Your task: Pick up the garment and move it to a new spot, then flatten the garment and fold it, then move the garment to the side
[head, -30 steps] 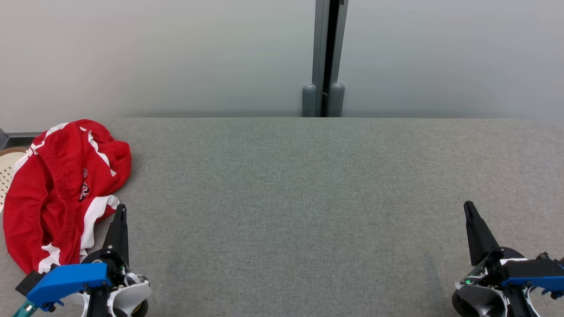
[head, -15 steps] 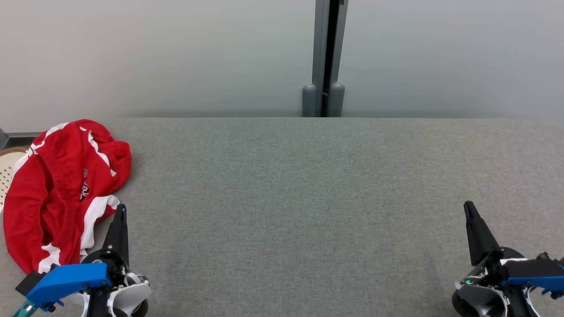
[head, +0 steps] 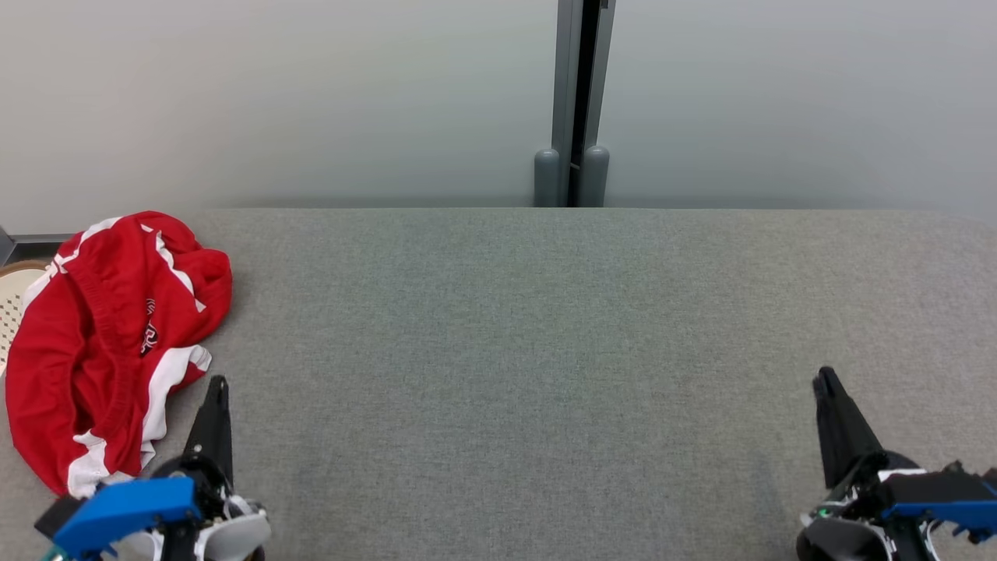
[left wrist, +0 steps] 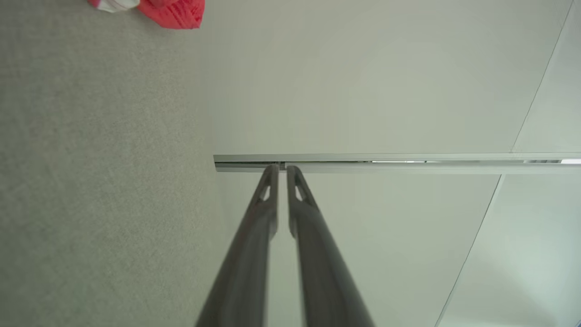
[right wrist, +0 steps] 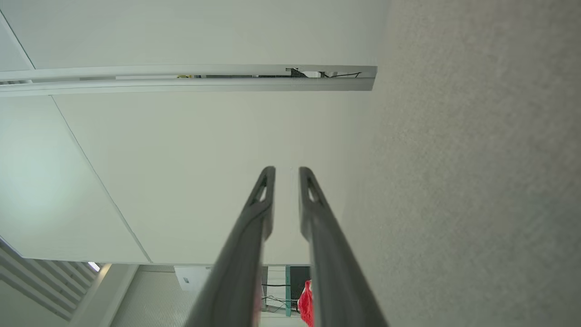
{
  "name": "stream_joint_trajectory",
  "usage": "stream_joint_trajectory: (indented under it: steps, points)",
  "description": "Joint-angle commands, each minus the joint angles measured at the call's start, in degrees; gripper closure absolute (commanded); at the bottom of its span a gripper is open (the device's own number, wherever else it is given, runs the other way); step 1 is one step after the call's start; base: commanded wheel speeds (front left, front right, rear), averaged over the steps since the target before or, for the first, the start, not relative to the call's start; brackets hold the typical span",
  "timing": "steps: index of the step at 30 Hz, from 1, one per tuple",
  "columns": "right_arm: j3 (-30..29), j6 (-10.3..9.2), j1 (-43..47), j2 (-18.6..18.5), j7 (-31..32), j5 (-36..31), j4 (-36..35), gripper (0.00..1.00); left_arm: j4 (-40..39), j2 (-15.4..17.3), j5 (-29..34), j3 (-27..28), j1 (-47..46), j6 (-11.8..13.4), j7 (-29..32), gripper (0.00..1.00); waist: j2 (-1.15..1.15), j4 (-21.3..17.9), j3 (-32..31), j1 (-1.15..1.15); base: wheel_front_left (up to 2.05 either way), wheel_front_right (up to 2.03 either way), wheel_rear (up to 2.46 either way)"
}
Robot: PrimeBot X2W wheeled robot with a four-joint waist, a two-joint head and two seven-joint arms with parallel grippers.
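Observation:
The garment, red with white stripes and a small dark logo, lies crumpled at the left end of the grey fabric table. A corner of it also appears in the left wrist view and a red sliver in the right wrist view. My left gripper sits just right of the garment's near edge, not touching it. Its fingers stand a narrow crack apart with nothing between them. My right gripper hovers at the near right, fingers slightly parted and empty.
A pale perforated basket peeks out at the left edge behind the garment. A grey post splits the frosted wall panels beyond the table's far edge. Bare grey fabric stretches between the two grippers.
Both grippers have sunk a little toward the table. Their fingers have parted slightly from shut. The garment has not moved.

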Motion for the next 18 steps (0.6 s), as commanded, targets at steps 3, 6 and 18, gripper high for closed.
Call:
stream_joint_trajectory:
  steps: [3, 6, 18]
  points:
    - [0.22, -0.07, 1.22, 0.24, -0.13, -0.02, 1.32, 0.00, 1.22, -0.21, 0.05, -0.13, 1.55, 0.01, -0.12, 0.00, 0.00, 0.00, 0.01, 0.00, 0.00, 0.00, 0.00]
    - [0.80, -0.06, 1.40, 0.21, -1.04, -0.27, 1.28, 0.00, 0.74, -0.19, 0.56, -0.99, 1.79, 0.00, -1.02, 0.00, 0.00, 0.00, 0.02, 0.00, 0.00, 0.00, 0.00]
    - [1.33, -0.04, 1.71, 0.11, -4.39, -5.72, 1.16, 0.00, -1.24, -0.12, 6.15, -3.49, 2.41, -0.02, -4.36, 0.00, 0.00, 0.10, 0.07, 0.00, 0.00, 0.00, 0.00]
